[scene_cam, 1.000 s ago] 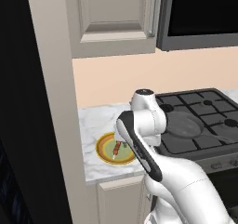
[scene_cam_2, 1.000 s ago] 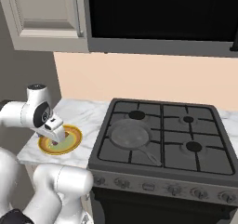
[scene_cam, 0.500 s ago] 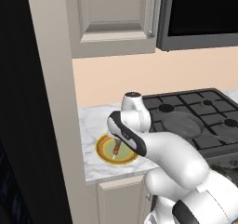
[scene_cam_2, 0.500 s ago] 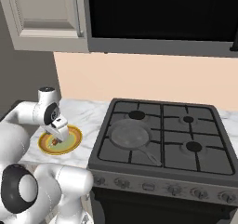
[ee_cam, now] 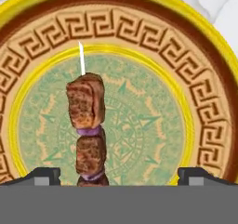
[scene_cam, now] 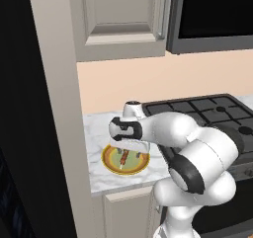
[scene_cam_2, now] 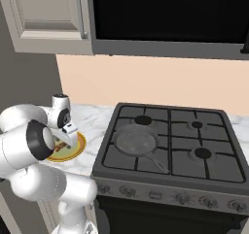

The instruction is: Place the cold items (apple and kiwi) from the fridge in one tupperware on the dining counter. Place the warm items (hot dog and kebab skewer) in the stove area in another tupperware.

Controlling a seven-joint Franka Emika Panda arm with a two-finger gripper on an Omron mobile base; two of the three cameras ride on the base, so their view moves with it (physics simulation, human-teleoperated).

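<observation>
The kebab skewer [ee_cam: 88, 135] lies flat in the middle of the plate [ee_cam: 204, 93], a yellow-rimmed dish with a brown key-pattern band and a green centre. That plate sits on the marble counter [scene_cam: 99, 133] just beside the stove [scene_cam_2: 165, 150], on its left, between the stove and the tall dark fridge side. In the left base view the skewer [scene_cam: 123, 156] shows as a small reddish streak on the plate [scene_cam: 109, 161], directly under the hand.

The gripper [ee_cam: 118, 174] hangs right over the plate with its jaws spread fully wide and nothing between them. In the hand view the two dark fingertips [ee_cam: 44, 175] stand either side of the near end of the skewer, so the meat runs away from the hand along the gap.

As for handling, the skewer looks light and small: brown meat chunks with thin purple slices between them, threaded on a thin pale stick whose bare tip pokes out at the far end. The stick is probably stiff but too slim to pinch well, and the meat may be a little soft and greasy. The best hold is likely across one of the meat chunks near the middle of the row, so it lifts level and does not tip. Since it lies flat on the plate, the fingertips need to come down close to the plate surface before closing.

The skillet [scene_cam_2: 134, 141] on the stove's front left burner is well apart from all this.
</observation>
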